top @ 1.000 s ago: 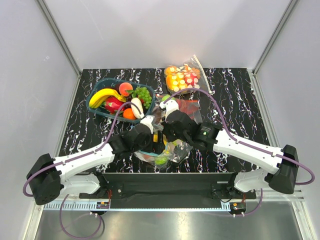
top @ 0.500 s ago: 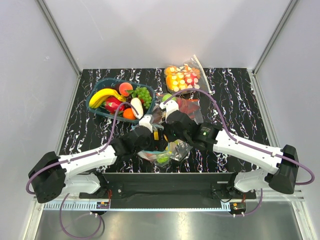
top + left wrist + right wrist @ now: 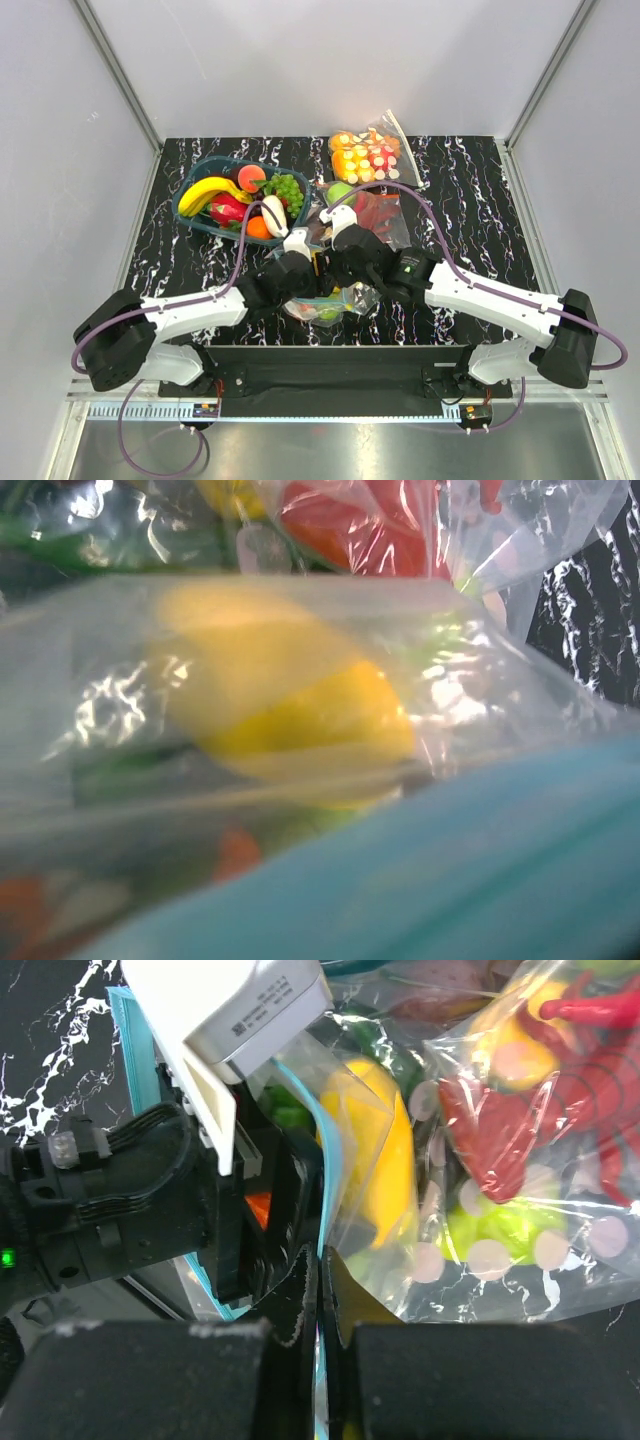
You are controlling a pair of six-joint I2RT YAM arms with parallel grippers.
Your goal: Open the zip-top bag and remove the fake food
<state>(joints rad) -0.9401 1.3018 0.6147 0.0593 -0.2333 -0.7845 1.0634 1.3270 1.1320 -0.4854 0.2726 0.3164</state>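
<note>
Looking down from the top camera, both arms reach inward over a black marbled table [image 3: 470, 200] and meet near its front centre. The zip-top bag [image 3: 335, 303], small, clear and crinkly, lies directly under and just in front of the two wrists, with the fake food [image 3: 322, 318] showing green and orange through the plastic. The left gripper [image 3: 308, 272] and right gripper [image 3: 332, 268] sit side by side at the bag's far edge, almost touching; their fingers are hidden from here. Behind them lie a larger clear bag of red peppers [image 3: 378, 212], a small bag of orange and red-white pieces [image 3: 365, 155] and, to the left, a teal basket [image 3: 183, 210] of loose fruit. From the left wrist camera, the bag fills the frame, blurred and very close: its teal zipper strip [image 3: 470, 860] sweeps across the lower right, and a yellow piece [image 3: 300, 710] sits inside the plastic just beyond it. This gripper's own fingers are out of sight, so I cannot tell whether they are spread or closed. From the right wrist camera, the right gripper's two black fingers [image 3: 420, 1370] are pressed together at the bottom of the frame, pinching the bag's thin teal edge between them. The yellow piece lies just above and right of that pinch, and the left gripper's black body sits against the strip from the left.
</note>
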